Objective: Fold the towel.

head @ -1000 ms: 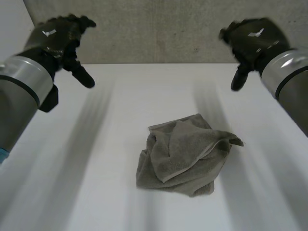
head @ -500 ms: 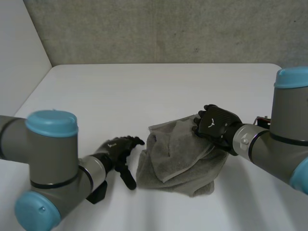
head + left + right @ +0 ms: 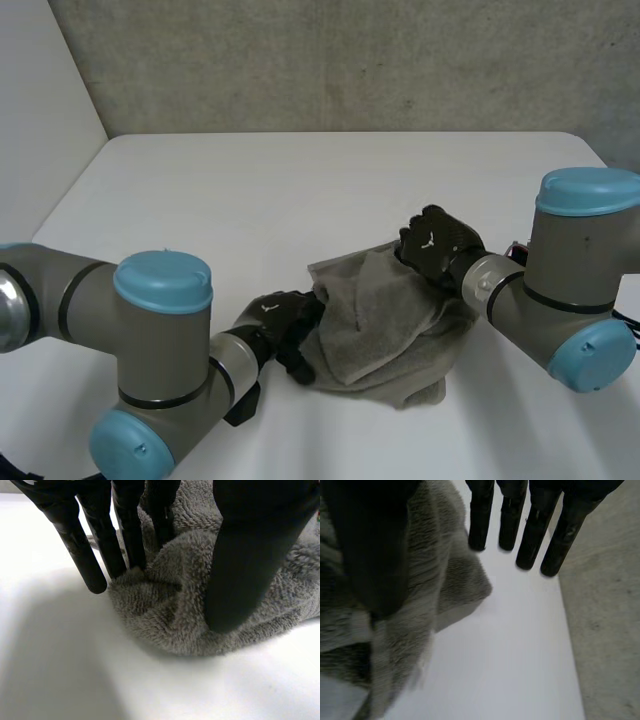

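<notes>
A crumpled grey towel [image 3: 385, 325] lies in a heap on the white table [image 3: 300, 190]. My left hand [image 3: 283, 325] is low at the towel's left edge. In the left wrist view its straight fingers [image 3: 100, 545] dig into the pile of the towel [image 3: 165, 610] and its thumb [image 3: 250, 555] rests on it, with a bulge of cloth between them. My right hand [image 3: 435, 243] sits at the towel's far right corner. Its thumb [image 3: 370, 545] lies on the towel [image 3: 450, 580], while its straight fingers [image 3: 530, 525] reach past the corner over bare table.
A grey wall [image 3: 330, 60] runs behind the table's far edge, and the table's left edge [image 3: 70, 190] slants toward me. My two arms lie low on the table on either side of the towel. Bare tabletop [image 3: 510, 655] lies beyond the towel's corner.
Both hands came down from high above the table to the towel. The left hand has slid right onto the towel's left edge and its fingers have drawn in. The right hand has shifted slightly further back.
</notes>
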